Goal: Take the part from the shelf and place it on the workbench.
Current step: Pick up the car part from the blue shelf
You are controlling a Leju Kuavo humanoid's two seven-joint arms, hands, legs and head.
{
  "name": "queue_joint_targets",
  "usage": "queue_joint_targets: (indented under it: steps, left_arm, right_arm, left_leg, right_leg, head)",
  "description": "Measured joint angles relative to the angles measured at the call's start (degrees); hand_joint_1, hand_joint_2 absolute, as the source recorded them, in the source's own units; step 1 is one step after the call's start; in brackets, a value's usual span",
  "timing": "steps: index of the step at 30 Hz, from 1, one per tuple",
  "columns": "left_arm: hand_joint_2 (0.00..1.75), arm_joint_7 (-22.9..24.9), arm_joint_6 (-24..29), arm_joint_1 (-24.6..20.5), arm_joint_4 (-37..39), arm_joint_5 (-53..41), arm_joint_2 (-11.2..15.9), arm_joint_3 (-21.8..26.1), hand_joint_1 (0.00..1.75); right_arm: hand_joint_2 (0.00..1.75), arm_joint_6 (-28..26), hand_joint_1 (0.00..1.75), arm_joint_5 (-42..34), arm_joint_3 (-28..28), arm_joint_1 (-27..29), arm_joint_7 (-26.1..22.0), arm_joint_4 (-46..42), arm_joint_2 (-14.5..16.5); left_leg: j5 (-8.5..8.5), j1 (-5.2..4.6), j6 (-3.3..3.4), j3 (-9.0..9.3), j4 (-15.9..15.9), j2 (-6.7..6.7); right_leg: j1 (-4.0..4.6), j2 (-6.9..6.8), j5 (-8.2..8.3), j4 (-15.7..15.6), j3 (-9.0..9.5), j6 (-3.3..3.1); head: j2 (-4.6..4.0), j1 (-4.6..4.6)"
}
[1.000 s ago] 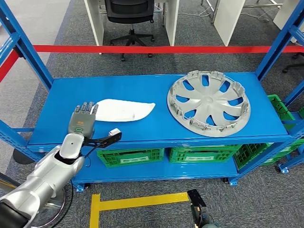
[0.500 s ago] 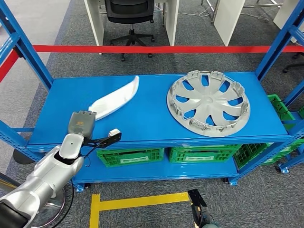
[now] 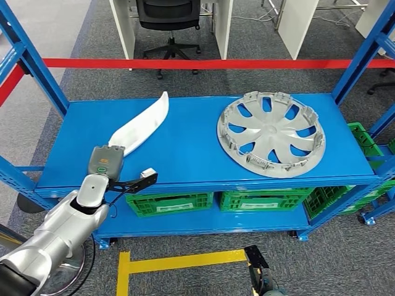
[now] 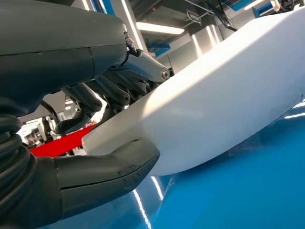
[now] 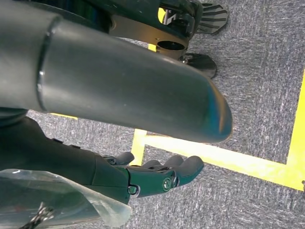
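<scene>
Left hand (image 3: 106,161) grips the near end of the white part (image 3: 139,124); in the left wrist view the thumb (image 4: 107,167) sits under the part (image 4: 223,100) and the darker fingers (image 4: 118,90) close over its top. Part's long axis runs away from the hand, up and to the right across the blue shelf (image 3: 195,142), far end raised off the deck. Right hand (image 5: 158,176) hangs by the floor, fingers loosely extended, holding nothing, well apart from the shelf. Hubcap (image 3: 271,133) lies flat on the shelf, right of the part, not touching it. Judgement: the lift is under way, and the free far end must swing clear of the shelf post (image 3: 33,65) before transfer to the workbench.
</scene>
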Motion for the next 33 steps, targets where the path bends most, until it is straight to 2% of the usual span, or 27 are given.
queue_joint_targets:
  steps: [10, 12, 13, 14, 15, 17, 18, 19, 20, 23, 26, 29, 33]
  left_arm:
    - [1.75, -1.56, 4.89, 0.68, 0.0, -0.6, -0.02, 1.72, 1.75]
    - [1.75, -3.66, 6.86, 1.15, -0.19, 0.81, -0.41, 2.59, 1.75]
    - [1.75, -7.0, 9.53, 1.87, -0.94, 4.04, -1.11, 4.09, 1.75]
    - [1.75, -12.79, 13.34, 2.87, -2.19, 9.18, -2.1, 6.38, 1.75]
    - [1.75, -20.83, 17.38, 3.93, -3.71, 14.92, -3.2, 9.82, 1.75]
    - [1.75, -39.92, 23.35, 5.13, -6.42, 23.39, -5.22, 18.86, 1.75]
    - [1.75, -47.86, 24.38, 5.26, -7.2, 24.8, -5.89, 23.59, 1.75]
    - [1.75, -53.8, 24.77, 5.38, -7.97, 25.4, -6.52, 28.03, 1.75]
    - [1.75, -57.06, 24.86, 5.59, -8.66, 26.03, -7.0, 31.8, 1.75]
    - [1.75, -58.55, 24.61, 6.2, -9.9, 30.81, -8.91, 39.85, 1.75]
    - [1.75, -61.15, 22.44, 6.22, -10.64, 37.23, -10.55, 44.7, 1.75]
    - [1.75, -62.0, 16.07, 7.7, -15.04, 47.06, -11.93, 45.96, 1.75]
    - [1.75, -59.44, 4.77, 14.41, -31.76, 63.19, -12.44, 43.25, 1.75]
  right_arm:
    - [0.0, 0.24, 0.0, 0.79, 0.0, 0.13, -0.01, 0.02, 0.0]
    - [0.0, 0.11, 0.0, 0.97, -0.01, 0.22, -0.04, 0.02, 0.0]
    - [0.0, -0.13, 0.0, 0.95, -0.06, 0.37, -0.27, 0.02, 0.0]
    - [0.0, -0.43, 0.0, 0.91, -0.16, 0.55, -0.6, 0.03, -0.01]
    - [0.0, -0.73, 0.0, 0.86, -0.3, 0.73, -0.97, 0.05, -0.01]
    - [0.0, -1.02, 0.0, 0.79, -0.61, 0.94, -1.44, 0.11, -0.01]
    - [0.0, -1.05, 0.0, 0.78, -0.74, 1.02, -1.56, 0.14, -0.01]
    - [0.0, -1.07, 0.0, 0.78, -0.87, 1.15, -1.62, 0.16, -0.02]
    - [0.0, -1.1, 0.0, 0.78, -1.0, 1.33, -1.64, 0.19, -0.03]
    - [0.0, -1.22, 0.0, 0.78, -1.32, 1.68, -1.65, 0.31, -0.07]
    - [0.0, -1.33, 0.0, 0.82, -1.51, 1.7, -1.65, 0.33, -0.09]
    - [0.0, -1.4, 0.0, 0.96, -1.76, 1.78, -1.82, 0.35, -0.13]
    - [0.0, -2.22, 0.0, 1.47, -2.11, 2.26, -5.06, 0.36, -0.13]
  left_leg:
    - [0.0, 0.0, 0.0, -0.01, 0.0, 0.0]
    - [0.0, -0.01, 0.0, -0.01, 0.01, 0.0]
    - [0.0, -0.03, 0.0, -0.03, 0.02, 0.0]
    - [0.0, -0.05, 0.01, -0.07, 0.03, -0.01]
    - [0.01, -0.06, 0.01, -0.14, 0.03, -0.01]
    - [0.0, -0.07, 0.02, -0.22, 0.02, 0.18]
    - [-0.02, -0.09, 0.03, -0.21, 0.01, 0.35]
    - [-0.04, -0.12, 0.04, -0.18, 0.01, 0.52]
    - [-0.05, -0.13, 0.05, -0.16, 0.01, 0.63]
    - [0.0, -0.09, 0.06, -0.25, 0.02, 0.52]
    - [0.06, -0.05, 0.07, -0.32, 0.01, 0.42]
    - [0.09, -0.06, 0.05, -0.32, 0.01, 0.42]
    - [0.05, -0.07, 0.06, -0.36, 0.01, 0.45]
  right_leg:
    - [0.0, 0.0, 0.0, 0.0, -0.02, 0.0]
    - [-0.01, 0.01, 0.0, -0.01, -0.07, 0.0]
    - [-0.03, -0.01, 0.0, -0.01, -0.1, 0.0]
    - [-0.04, -0.04, 0.0, -0.02, -0.13, 0.0]
    - [-0.05, -0.04, 0.0, -0.01, -0.16, 0.01]
    - [-0.06, 0.2, 0.04, 0.0, -0.24, 0.01]
    - [-0.08, 0.43, 0.07, 0.01, -0.29, 0.01]
    - [-0.1, 0.61, 0.09, 0.01, -0.32, 0.02]
    - [-0.1, 0.71, 0.11, 0.0, -0.36, 0.02]
    - [-0.07, 0.42, 0.11, 0.0, -0.43, 0.02]
    - [-0.04, 0.28, 0.12, 0.01, -0.44, 0.01]
    - [-0.04, 0.39, 0.15, 0.05, -0.42, 0.01]
    - [-0.05, 0.47, 0.14, 0.06, -0.46, 0.01]
  head:
    - [0.0, 0.0]
    - [0.0, -0.01]
    - [0.0, -0.02]
    - [0.0, -0.01]
    - [0.0, 0.02]
    - [0.0, 0.06]
    - [0.0, 0.04]
    - [0.0, 0.0]
    - [0.0, -0.02]
    - [0.0, 0.02]
    - [0.0, 0.0]
    - [0.0, 0.02]
    - [0.0, 0.01]
